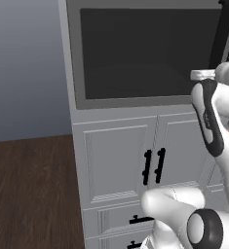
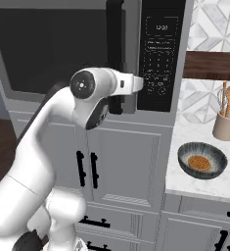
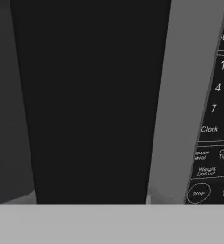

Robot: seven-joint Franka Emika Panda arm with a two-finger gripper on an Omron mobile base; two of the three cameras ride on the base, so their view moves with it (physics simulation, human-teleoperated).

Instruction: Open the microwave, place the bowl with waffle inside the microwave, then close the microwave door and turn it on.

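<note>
While the right base view alone shows the round bowl (image 2: pixel 202 161) with the waffle (image 2: pixel 199 161) on the marbled counter (image 2: pixel 219 182), the hand view nears the smooth black handle (image 3: pixel 89 100); pincer (image 2: pixel 117 103) state unclear.

The microwave door (image 2: pixel 62 49) stands shut, its glass front closing off the cavity. Its black bar handle (image 2: pixel 115 54) juts forward, and the robot's wrist sits right at its lower end, crowding the strip between the handle and the keypad panel (image 2: pixel 158 54). In the hand view the handle (image 3: pixel 89 95) looms very close, with a narrow grey frame strip beside it. To the right, the counter (image 2: pixel 185 181) lies open above the bowl (image 2: pixel 202 160), while the utensil crock (image 2: pixel 226 125) stands behind it near the wall. Below, 2 cabinet handles (image 1: pixel 154 166) protrude slightly.
</note>
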